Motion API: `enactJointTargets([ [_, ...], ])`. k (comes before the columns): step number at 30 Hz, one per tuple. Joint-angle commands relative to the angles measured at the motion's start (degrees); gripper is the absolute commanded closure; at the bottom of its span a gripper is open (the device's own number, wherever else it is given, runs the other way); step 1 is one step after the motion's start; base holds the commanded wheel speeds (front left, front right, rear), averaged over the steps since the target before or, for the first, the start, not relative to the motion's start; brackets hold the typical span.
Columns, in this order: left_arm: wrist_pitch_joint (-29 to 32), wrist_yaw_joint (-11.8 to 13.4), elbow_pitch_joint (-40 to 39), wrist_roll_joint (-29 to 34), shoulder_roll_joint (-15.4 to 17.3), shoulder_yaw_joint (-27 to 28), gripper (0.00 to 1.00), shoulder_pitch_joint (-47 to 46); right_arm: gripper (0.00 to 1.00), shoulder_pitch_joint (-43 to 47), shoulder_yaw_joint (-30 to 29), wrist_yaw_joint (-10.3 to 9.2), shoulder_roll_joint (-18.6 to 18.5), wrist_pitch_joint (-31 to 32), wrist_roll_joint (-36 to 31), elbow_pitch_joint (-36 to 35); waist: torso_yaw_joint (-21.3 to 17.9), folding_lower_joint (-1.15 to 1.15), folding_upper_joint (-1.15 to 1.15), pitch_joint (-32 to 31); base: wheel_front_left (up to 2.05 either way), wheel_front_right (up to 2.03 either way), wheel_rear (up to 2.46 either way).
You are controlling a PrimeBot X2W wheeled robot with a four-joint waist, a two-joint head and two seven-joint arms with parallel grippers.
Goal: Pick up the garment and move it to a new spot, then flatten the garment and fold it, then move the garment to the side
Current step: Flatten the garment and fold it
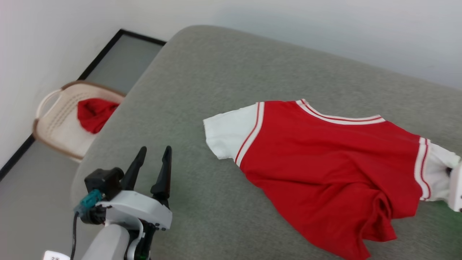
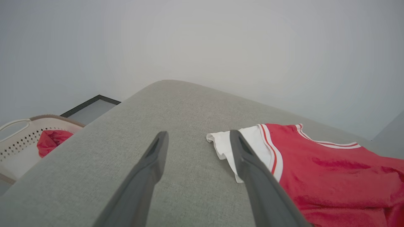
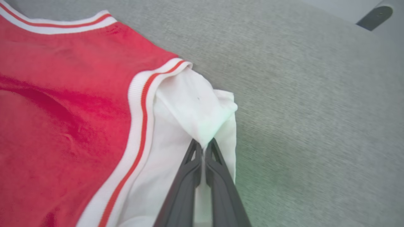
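The garment is spread, plain red side up and rumpled at the hem, across the grey padded surface; its white right-hand sleeve is clenched in the right pincer. The left pincer is held released over bare padding near the other sleeve — the right pincer is judged to be tugging its sleeve to flatten the shirt; next, that sleeve must be released so the cloth stays spread.

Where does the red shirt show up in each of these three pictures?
Head view: red shirt, right of centre on the grey cushion.
Left wrist view: red shirt, lower right corner.
Right wrist view: red shirt, left half; right gripper shut on its white sleeve.
Shared landmark: the striped collar.
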Motion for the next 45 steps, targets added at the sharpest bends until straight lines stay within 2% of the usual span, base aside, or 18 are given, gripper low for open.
enactJointTargets([
  [1, 0.01, -0.19, -0.01, 0.49, 0.29, 0.11, 0.0, 0.65, 1.0, 0.94, -0.44, -0.08, -0.47, -0.1, 0.08, -0.33, -2.44, 0.0, 0.0, -2.0, 0.0, 0.0, 0.0],
  [12, 0.44, 0.4, -1.22, 0.66, 1.21, -0.19, 0.0, 2.78, 1.0, 6.6, -6.94, -0.08, -4.09, 0.83, -0.47, -2.45, -8.21, 0.0, 0.0, -4.62, 0.0, 0.0, 0.0],
  [17, 1.06, 0.68, -1.91, 0.6, 1.41, -0.63, 0.0, 3.09, 1.0, 8.47, -9.9, -0.08, -3.91, -0.34, -1.37, -1.82, -9.76, 0.0, 0.0, -4.46, 0.0, 0.0, 0.0],
  [19, 1.28, 0.81, -2.18, 0.48, 1.54, -0.61, 0.0, 3.0, 0.98, 8.29, -10.48, -0.08, -2.75, -1.31, -1.33, -0.52, -10.32, 0.0, 0.0, -4.27, 0.0, 0.0, 0.0],
  [21, 1.45, 0.99, -2.37, 0.27, 1.56, -0.64, 0.0, 2.86, 0.56, 7.56, -10.11, -0.08, -2.2, -2.82, -1.94, 0.67, -10.87, 0.0, 0.0, -4.12, 0.0, 0.0, 0.0],
  [22, 1.67, 0.95, -2.42, 0.28, 1.62, -0.75, 0.0, 2.82, 0.0, 7.12, -10.11, -0.08, -1.74, -3.47, -2.12, 1.63, -11.18, 0.0, 0.0, -4.09, 0.0, 0.0, 0.0],
  [26, 2.25, 1.07, -2.76, 0.31, 2.14, -0.94, 0.0, 2.85, 0.0, 5.3, -8.9, -0.08, -0.46, -5.91, -2.74, 4.42, -12.48, 0.0, 0.0, -4.34, 0.0, 0.0, 0.0],
  [31, 2.8, 1.7, -3.82, -0.06, 3.2, -0.26, 0.0, 3.38, 0.0, 4.04, -6.68, -0.08, -0.67, -9.05, -1.87, 4.01, -14.73, 0.0, 0.0, -4.89, 0.0, 0.0, 0.0],
  [38, 3.9, 3.1, -6.55, -0.56, 5.33, 1.23, 0.0, 4.31, 0.0, 6.19, -4.02, -0.08, 0.9, -17.43, -0.11, -2.66, -18.96, 0.0, 0.0, -5.83, 0.0, 0.0, 0.0],
  [45, 6.69, 3.56, -9.9, -1.31, 7.97, 2.13, 0.0, 4.64, 0.0, 10.25, -2.9, -0.08, 5.37, -28.45, -1.43, -9.84, -23.87, 0.0, 0.0, -6.11, 0.0, 0.0, 0.0],
])
